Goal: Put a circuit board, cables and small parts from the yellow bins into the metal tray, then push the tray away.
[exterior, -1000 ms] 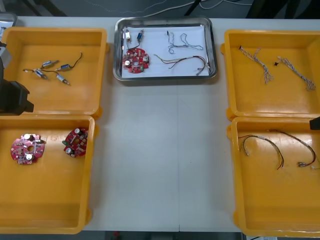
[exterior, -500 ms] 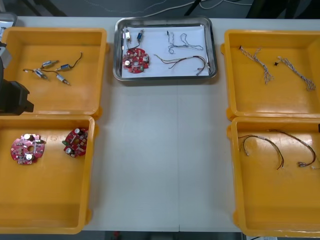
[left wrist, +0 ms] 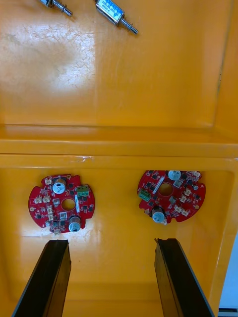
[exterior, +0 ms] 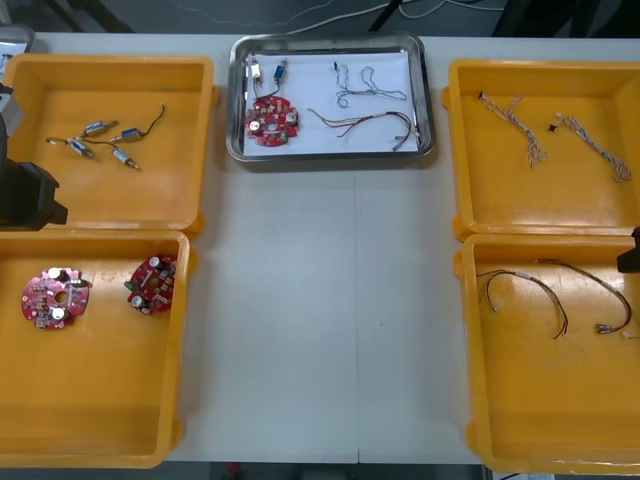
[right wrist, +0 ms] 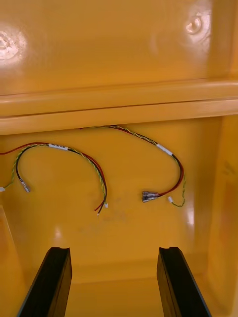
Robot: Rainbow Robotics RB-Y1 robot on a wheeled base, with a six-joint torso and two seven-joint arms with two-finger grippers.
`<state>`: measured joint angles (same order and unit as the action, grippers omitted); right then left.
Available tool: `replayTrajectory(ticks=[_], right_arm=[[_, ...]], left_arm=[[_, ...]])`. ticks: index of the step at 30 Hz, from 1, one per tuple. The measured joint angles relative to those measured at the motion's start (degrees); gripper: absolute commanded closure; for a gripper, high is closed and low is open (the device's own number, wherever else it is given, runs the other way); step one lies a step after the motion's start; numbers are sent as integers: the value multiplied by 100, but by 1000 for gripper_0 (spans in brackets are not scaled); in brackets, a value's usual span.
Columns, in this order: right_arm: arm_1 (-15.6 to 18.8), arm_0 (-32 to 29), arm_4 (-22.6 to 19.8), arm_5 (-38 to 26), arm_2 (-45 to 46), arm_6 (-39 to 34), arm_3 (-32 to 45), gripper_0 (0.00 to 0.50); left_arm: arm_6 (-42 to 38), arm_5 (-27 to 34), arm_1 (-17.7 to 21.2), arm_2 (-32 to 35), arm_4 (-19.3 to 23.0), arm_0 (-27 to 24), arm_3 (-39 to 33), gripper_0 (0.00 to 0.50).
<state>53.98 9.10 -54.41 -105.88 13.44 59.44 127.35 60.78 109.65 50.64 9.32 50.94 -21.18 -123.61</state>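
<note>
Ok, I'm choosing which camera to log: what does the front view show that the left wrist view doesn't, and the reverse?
Front view, not left wrist: the metal tray holding a circuit board and cables; the right bins with loose cables; the right arm at those bins' outer side. Left wrist, not front: a close view of the left gripper's open fingers over the near left bin. Both: two red circuit boards in that bin, and small metal parts in the far left bin.

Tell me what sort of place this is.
Probably an electronics kitting bench set up for a robot: a light table holds yellow bins sorting red circuit boards, cables and small metal parts, and a metal tray between them holds some of each.
</note>
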Motion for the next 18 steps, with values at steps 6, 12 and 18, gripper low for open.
replayTrajectory(ticks=[6,12,18], right_arm=[[-184,-206,93,369,-9,467,-15,0],[-193,-439,299,410,-10,495,-6,0],[-194,-574,351,427,-10,495,7,0]], left_arm=[[0,0,0,0,0,0,0,0],[0,0,0,0,0,0,0,0],[0,0,0,0,0,0,0,0]])
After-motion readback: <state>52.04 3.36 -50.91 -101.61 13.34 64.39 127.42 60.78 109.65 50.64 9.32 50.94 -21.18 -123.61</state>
